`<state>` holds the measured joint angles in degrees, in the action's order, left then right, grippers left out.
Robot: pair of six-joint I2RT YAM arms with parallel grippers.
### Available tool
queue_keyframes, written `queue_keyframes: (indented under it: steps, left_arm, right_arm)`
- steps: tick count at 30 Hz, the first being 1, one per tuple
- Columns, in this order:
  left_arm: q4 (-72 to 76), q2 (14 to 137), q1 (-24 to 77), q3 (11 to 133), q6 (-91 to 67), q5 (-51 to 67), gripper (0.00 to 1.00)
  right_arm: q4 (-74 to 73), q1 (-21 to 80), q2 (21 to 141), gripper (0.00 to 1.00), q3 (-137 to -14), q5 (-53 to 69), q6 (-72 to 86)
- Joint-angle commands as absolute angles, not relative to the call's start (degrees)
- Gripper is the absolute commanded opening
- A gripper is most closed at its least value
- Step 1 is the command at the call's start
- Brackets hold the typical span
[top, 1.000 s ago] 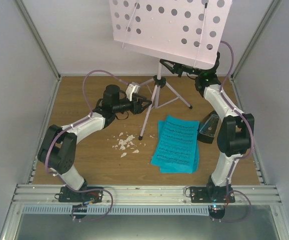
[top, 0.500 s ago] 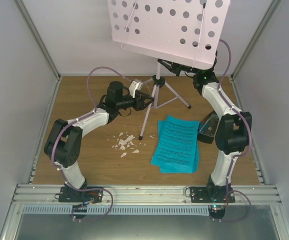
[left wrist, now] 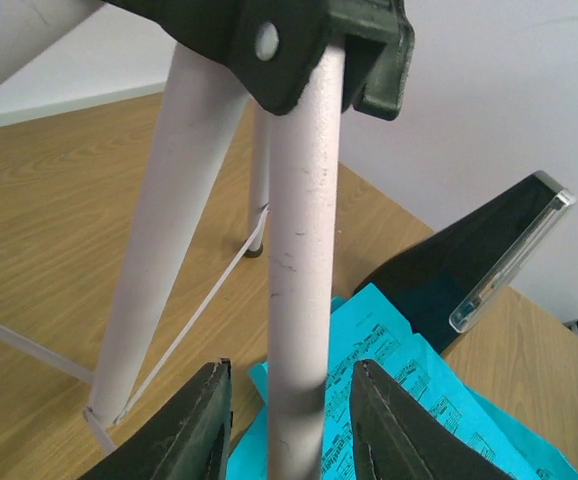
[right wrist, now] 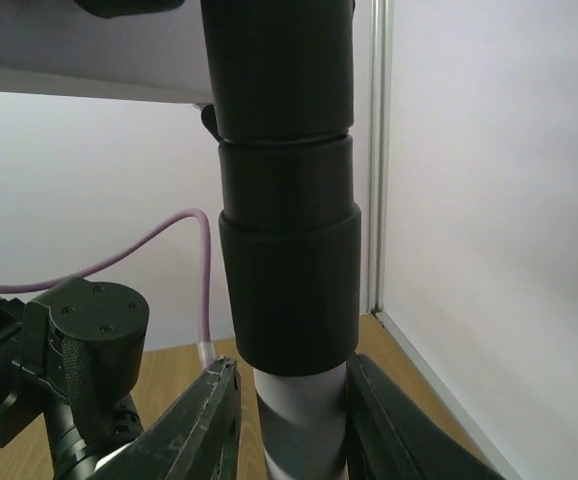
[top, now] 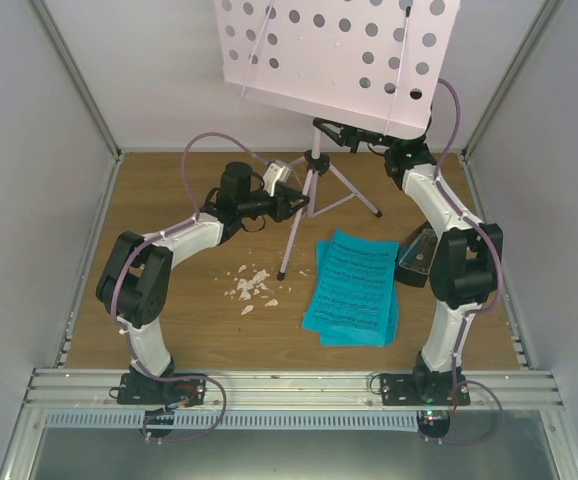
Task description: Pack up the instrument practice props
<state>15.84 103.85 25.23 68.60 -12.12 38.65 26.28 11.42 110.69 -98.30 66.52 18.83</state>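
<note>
The pale pink perforated music stand (top: pixel 339 50) stands at the back on its thin tripod (top: pixel 314 190). My right gripper (top: pixel 347 132) is closed round the stand's post just under the desk. In the right wrist view (right wrist: pixel 294 365) the fingers flank the pale post below its black collar (right wrist: pixel 284 280), and the right finger touches it. My left gripper (top: pixel 299 203) is open around one tripod leg (left wrist: pixel 299 250), with gaps on both sides (left wrist: pixel 289 370). The blue music sheets (top: pixel 354 288) lie flat, with the black metronome (top: pixel 417 257) to their right.
White scraps of debris (top: pixel 252 285) lie on the wooden floor left of the sheets. Grey walls and metal rails enclose the cell on three sides. The tripod's other legs spread toward the front right and the left.
My left arm has moved slightly right, its open jaws still at the tripod leg. The stand's desk has shifted slightly left with the right gripper.
</note>
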Motion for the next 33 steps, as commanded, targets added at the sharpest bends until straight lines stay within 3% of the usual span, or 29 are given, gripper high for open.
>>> queue_keyframes:
  steps: [1,9,15,33]
  left_arm:
    - [17.4,104.7,26.2,70.4,-10.7,38.8,0.34]
    - [17.9,104.8,26.9,70.3,-9.3,38.1,0.17]
    - [19.7,102.2,28.3,68.5,-6.0,36.3,0.01]
    - [28.3,92.9,28.5,67.3,-8.4,31.7,0.00]
  right_arm:
    - [25.6,12.8,112.7,0.29,-100.6,68.9,18.3]
    - [26.5,13.0,112.7,0.09,-100.6,69.8,18.5]
    - [28.7,13.1,111.9,0.01,-99.0,70.5,19.5]
    - [33.7,16.5,109.1,0.01,-94.1,70.7,22.6]
